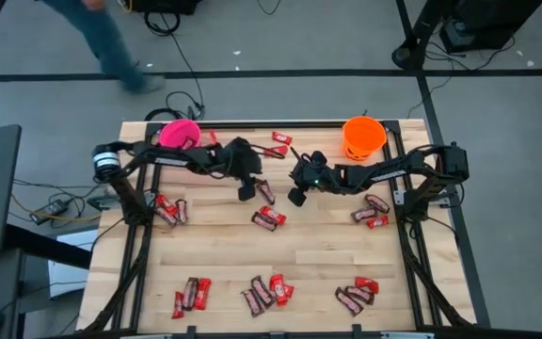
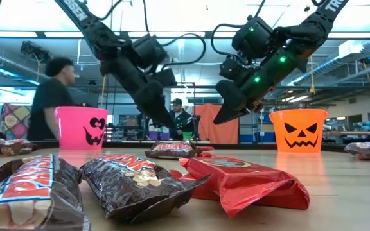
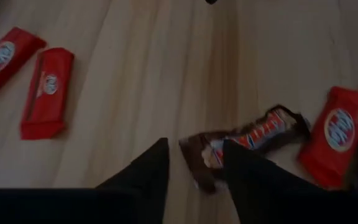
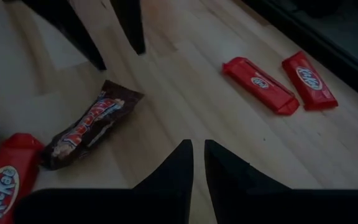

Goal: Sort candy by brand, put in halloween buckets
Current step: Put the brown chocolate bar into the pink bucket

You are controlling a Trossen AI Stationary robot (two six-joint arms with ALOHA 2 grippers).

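1 brown candy bar (image 3: 253,140) lies just beyond the left end effector's (image 3: 194,163) parted fingers.

Two dark arms, matte black links, black cables looped along them. Right arm shows green indicator lights. Left arm carries a silver-banded shoulder joint. Tapered black fingers.

Bare wood (image 1: 327,245) mid-table; candy clusters (image 1: 269,218) crowd around it.
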